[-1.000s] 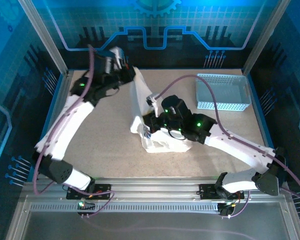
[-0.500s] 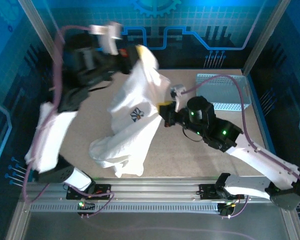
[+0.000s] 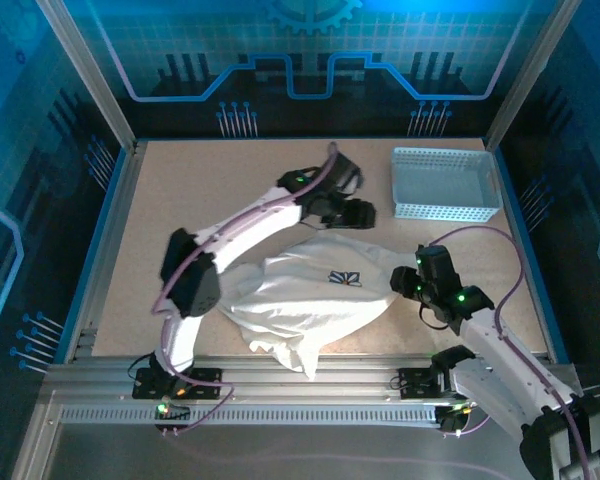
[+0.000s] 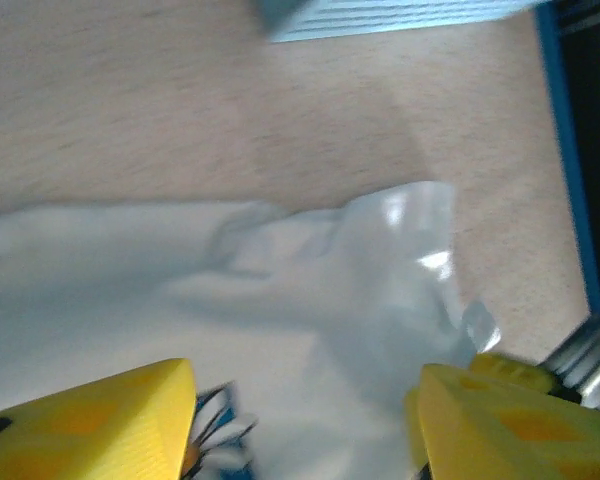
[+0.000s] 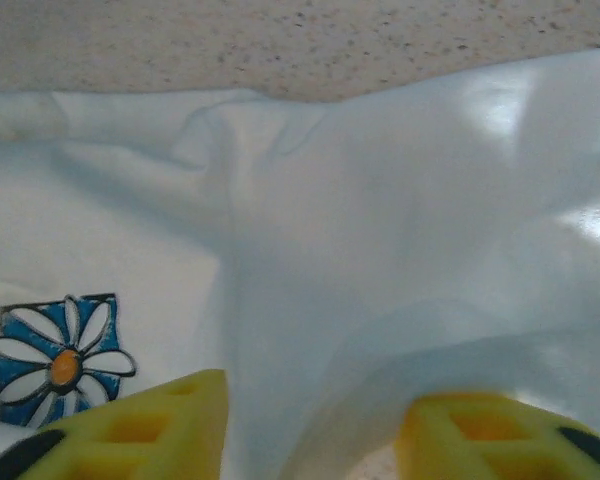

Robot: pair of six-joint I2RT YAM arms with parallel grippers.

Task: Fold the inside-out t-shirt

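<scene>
One tabletop [image 3: 180, 200], with the inside-out t-shirt [image 3: 300, 300] lying rumpled on the near-left side of the basket [image 3: 445, 185], its long axis slanting from beneath the basket's near edge out toward the near left. Spread wide and empty, left fingers [image 3: 358, 213] just left of the basket, at the shirt's far edge. Parted and gripping nothing, right fingers [image 3: 403, 283] nearer than the basket, at the shirt's basket-side end. Likely both within a short reach of cloth. Small logo [image 3: 345, 278] face up on the basket-side half.
</scene>
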